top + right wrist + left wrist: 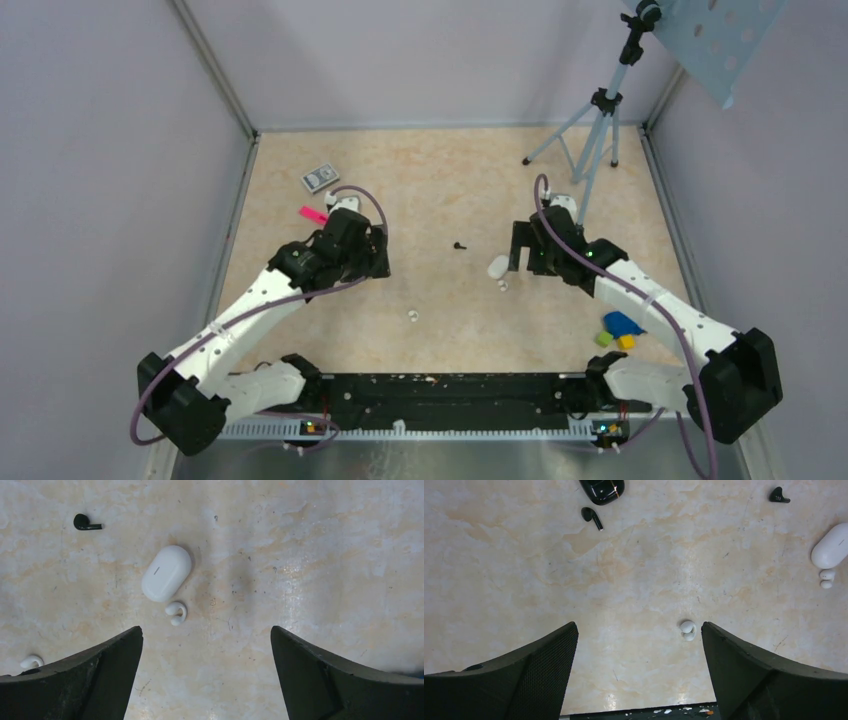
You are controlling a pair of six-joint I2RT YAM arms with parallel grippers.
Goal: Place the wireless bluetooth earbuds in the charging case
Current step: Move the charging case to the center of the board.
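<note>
Left gripper (639, 626) and right gripper (205, 628) hover over the table (450, 170), jaws spread wide and empty. The white case (166, 573) lies closed, one earbud (176, 613) just beside it, the second earbud (687, 629) well apart, below the left gripper.

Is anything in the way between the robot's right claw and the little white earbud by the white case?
No, nothing visible. The small white rounded plastic earbud lies just ahead of the open right gripper, beside the smooth white pill-shaped charging case. Only bare tabletop lies between. The black stemmed earbud sits well off to the side.
</note>
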